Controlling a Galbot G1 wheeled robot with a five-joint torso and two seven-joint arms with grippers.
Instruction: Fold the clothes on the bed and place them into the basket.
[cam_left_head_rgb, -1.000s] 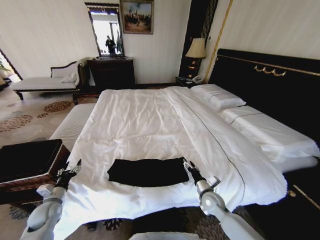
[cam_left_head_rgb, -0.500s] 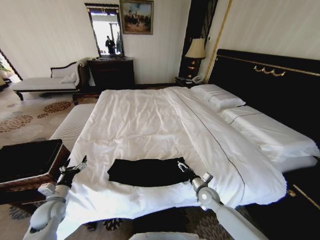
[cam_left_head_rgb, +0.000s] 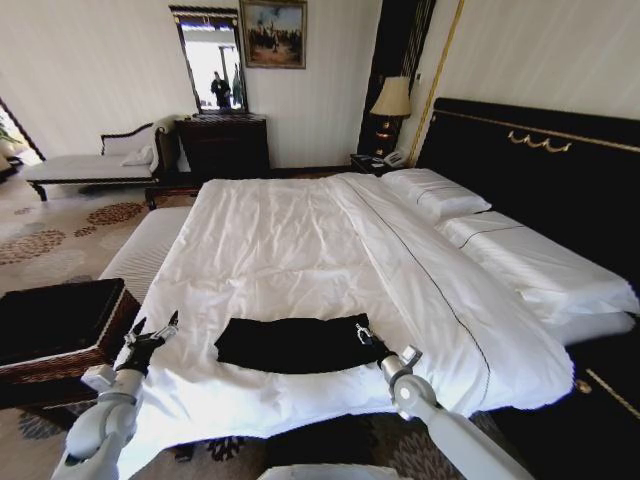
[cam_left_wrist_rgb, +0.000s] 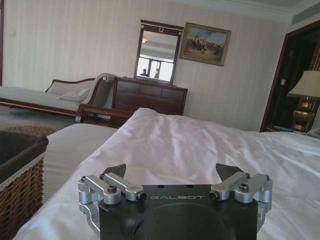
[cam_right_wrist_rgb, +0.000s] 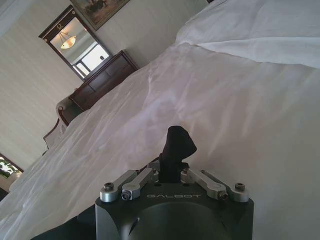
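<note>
Black T-shirt (cam_left_head_rgb: 295, 343) folded on the bed (cam_left_head_rgb: 300, 250) near its foot. Right tool (cam_right_wrist_rgb: 169, 172) clamped on a pinch of it; lettering hidden. Left tool (cam_left_wrist_rgb: 170, 175) apart beside basket (cam_left_wrist_rgb: 20, 195).

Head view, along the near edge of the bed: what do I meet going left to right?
Basket → left gripper, open over the duvet → black T-shirt → right gripper, shut on the shirt's right end → bare white duvet of the bed.

We saw a black T-shirt (cam_left_head_rgb: 295, 344) on the white duvet (cam_left_head_rgb: 300, 250), and beside the bed (cam_left_head_rgb: 520, 180), a dark brown woven basket (cam_left_head_rgb: 60, 330).
</note>
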